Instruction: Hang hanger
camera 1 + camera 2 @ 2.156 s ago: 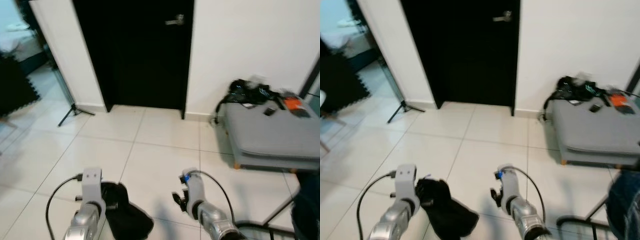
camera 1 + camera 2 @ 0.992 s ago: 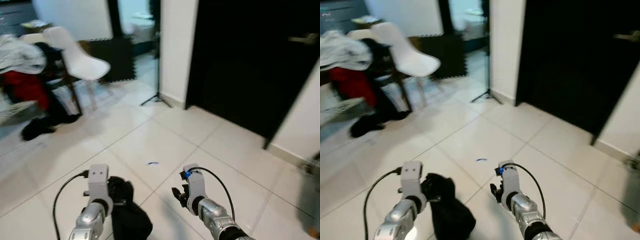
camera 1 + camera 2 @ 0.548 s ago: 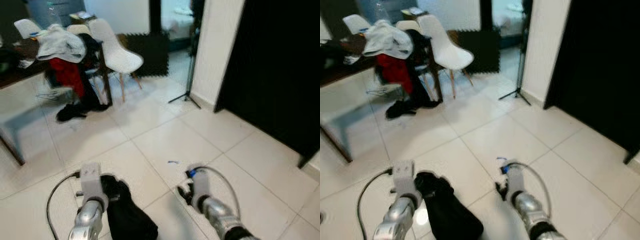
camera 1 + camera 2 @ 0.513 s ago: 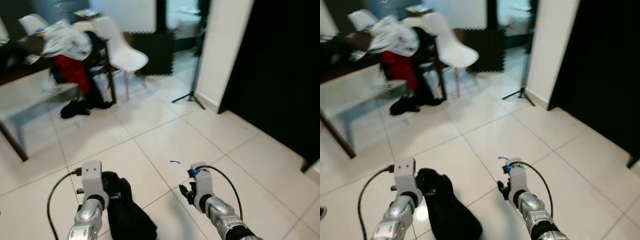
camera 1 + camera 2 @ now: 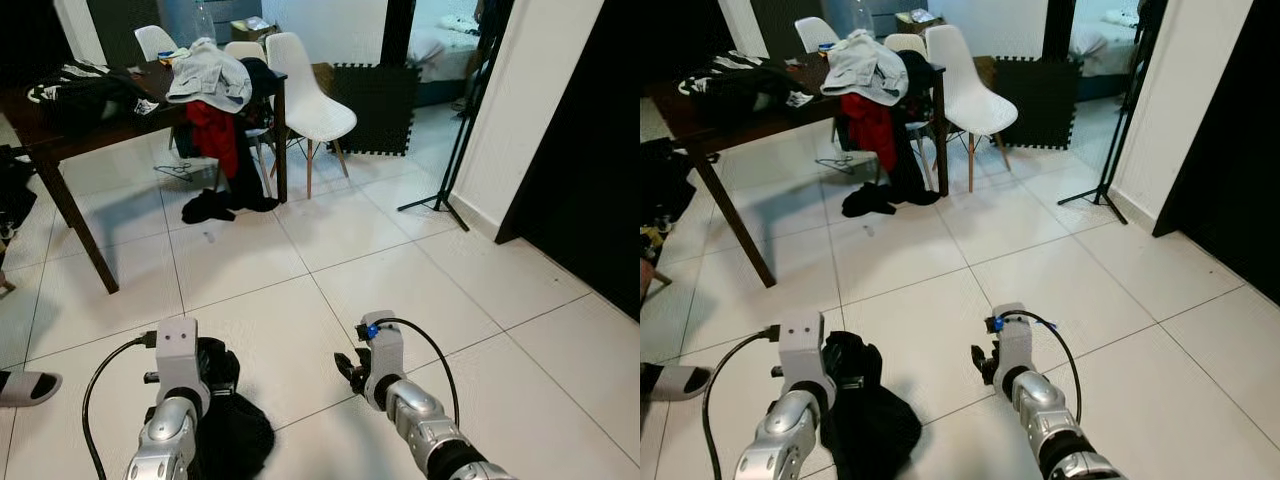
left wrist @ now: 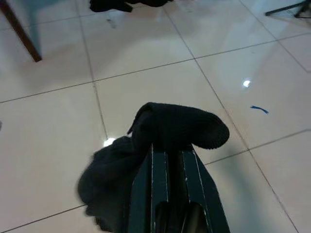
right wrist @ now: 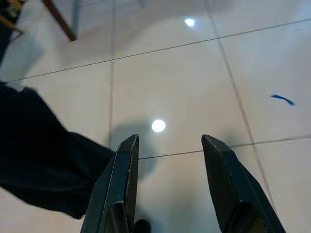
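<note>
black garment (image 5: 228,430) bunched up in the left tool (image 6: 167,160), whose fingers are black too. floor (image 5: 400,270) is cream glossy tile with dark grout lines. white chair (image 5: 305,90), red clothing (image 5: 212,130) hanging at the dark brown counter (image 5: 80,125) edge, grey jacket (image 5: 208,75) on top.

White chairs (image 5: 300,80) stand beside a clothes-draped dark table (image 5: 75,125).

Home dining area: clothes-strewn table (image 5: 70,125), white chairs (image 5: 305,95), tiled floor (image 5: 400,290).

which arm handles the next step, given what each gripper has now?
Likely left: the left gripper is shut on the black garment. The right gripper is open with nothing between its fingers, free to assist.
</note>
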Robot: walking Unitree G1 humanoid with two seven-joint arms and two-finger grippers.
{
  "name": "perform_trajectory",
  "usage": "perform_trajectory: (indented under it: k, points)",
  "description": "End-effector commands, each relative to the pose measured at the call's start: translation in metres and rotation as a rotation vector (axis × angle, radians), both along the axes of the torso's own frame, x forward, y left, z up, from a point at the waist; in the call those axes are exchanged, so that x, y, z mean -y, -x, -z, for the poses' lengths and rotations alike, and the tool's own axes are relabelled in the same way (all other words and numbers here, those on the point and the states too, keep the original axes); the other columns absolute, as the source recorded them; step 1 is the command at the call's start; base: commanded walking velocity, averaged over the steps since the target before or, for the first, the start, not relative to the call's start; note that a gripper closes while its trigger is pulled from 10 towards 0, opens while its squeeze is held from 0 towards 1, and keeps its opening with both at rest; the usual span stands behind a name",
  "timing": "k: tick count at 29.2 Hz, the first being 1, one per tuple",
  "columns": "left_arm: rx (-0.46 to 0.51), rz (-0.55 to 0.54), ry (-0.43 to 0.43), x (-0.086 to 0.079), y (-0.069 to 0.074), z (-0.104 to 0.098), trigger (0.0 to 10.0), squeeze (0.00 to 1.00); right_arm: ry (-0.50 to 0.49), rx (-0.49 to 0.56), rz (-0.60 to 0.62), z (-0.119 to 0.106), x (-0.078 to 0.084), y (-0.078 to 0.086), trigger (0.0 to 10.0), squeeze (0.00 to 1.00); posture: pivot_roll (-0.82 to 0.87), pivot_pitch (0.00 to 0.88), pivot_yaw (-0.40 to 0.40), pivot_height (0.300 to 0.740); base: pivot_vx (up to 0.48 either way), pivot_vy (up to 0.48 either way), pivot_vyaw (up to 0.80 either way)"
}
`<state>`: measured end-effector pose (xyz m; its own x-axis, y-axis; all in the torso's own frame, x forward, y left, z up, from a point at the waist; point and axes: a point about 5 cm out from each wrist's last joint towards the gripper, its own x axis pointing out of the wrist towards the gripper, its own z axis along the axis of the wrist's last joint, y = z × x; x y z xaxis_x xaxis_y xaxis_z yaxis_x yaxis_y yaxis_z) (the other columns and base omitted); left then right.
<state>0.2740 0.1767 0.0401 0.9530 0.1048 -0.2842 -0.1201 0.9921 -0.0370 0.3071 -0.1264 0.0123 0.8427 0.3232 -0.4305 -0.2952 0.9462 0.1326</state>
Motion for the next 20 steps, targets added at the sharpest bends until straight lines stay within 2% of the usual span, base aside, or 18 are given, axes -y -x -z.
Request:
perform_trajectory:
  k: [1, 7, 12, 20]
  points:
    - [0.038, 0.020, 0.022, 0.0064, -0.0055, -0.0059, 10.0, 0.00, -0.009, -0.004, 0.010, 0.0006, 0.0000, 0.0004, 10.0, 0.00, 0.12, 0.044, -0.021, 0.740, 0.000, 0.000, 0.00]
    - [0.039, 0.005, 0.048, 0.0057, -0.0060, -0.0084, 10.0, 0.00, 0.001, 0.000, 0.005, 0.0006, 0.0018, 0.0006, 10.0, 0.00, 0.10, 0.039, -0.019, 0.740, 0.261, 0.000, 0.00]
    - [0.024, -0.002, 0.044, 0.0059, -0.0050, -0.0029, 10.0, 0.00, 0.010, 0.016, 0.005, -0.0011, 0.0034, -0.0005, 10.0, 0.00, 0.07, 0.025, -0.006, 0.740, 0.325, 0.000, 0.00]
    - [0.039, 0.025, 0.042, 0.0104, -0.0087, -0.0074, 10.0, 0.00, -0.024, 0.020, 0.038, -0.0057, 0.0063, -0.0052, 10.0, 0.00, 0.09, 0.020, 0.001, 0.740, 0.345, 0.000, 0.00]
